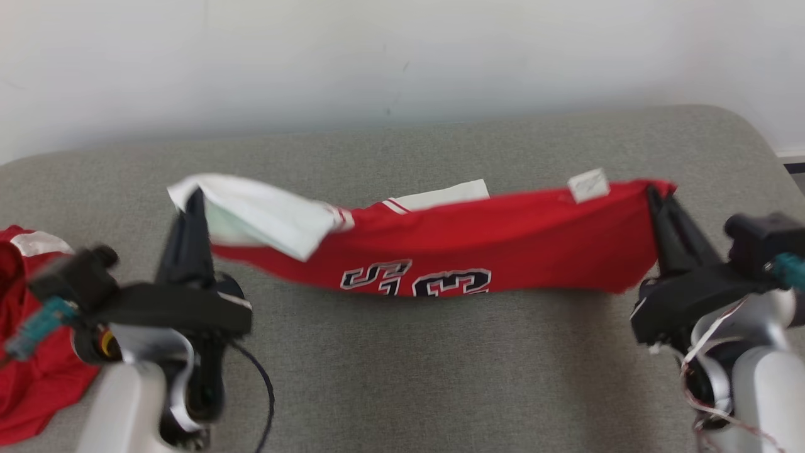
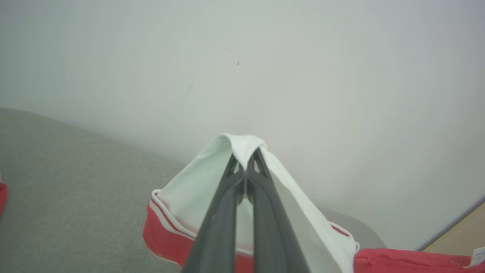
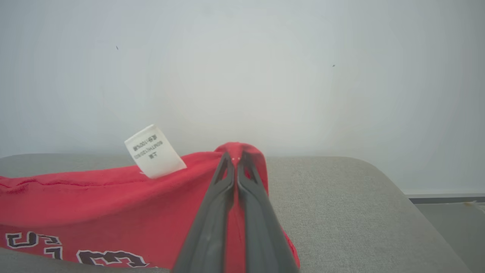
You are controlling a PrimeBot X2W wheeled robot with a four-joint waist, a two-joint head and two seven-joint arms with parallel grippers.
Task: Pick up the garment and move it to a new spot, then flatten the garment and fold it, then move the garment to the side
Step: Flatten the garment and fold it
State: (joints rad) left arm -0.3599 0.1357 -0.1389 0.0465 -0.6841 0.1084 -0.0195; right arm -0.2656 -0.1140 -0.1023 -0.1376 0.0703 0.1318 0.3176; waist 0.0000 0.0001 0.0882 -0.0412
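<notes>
A red garment [image 1: 503, 242] with white trim and black-and-white lettering hangs stretched between my two grippers above the grey cushioned surface [image 1: 440, 365]. My left gripper [image 1: 196, 198] is shut on its white corner [image 2: 242, 146], seen from the left wrist as pale cloth draped over the fingertips. My right gripper [image 1: 654, 192] is shut on the red corner [image 3: 237, 149]. A white care label [image 3: 153, 151] sticks up from the top edge near the right gripper; it also shows in the head view as the label [image 1: 588, 185].
Another red cloth with a white patch [image 1: 31, 327] lies at the left edge of the surface, beside my left arm. A pale wall [image 1: 402, 56] stands behind the surface. The surface's rounded right corner [image 1: 748, 132] drops to a floor [image 3: 454, 216].
</notes>
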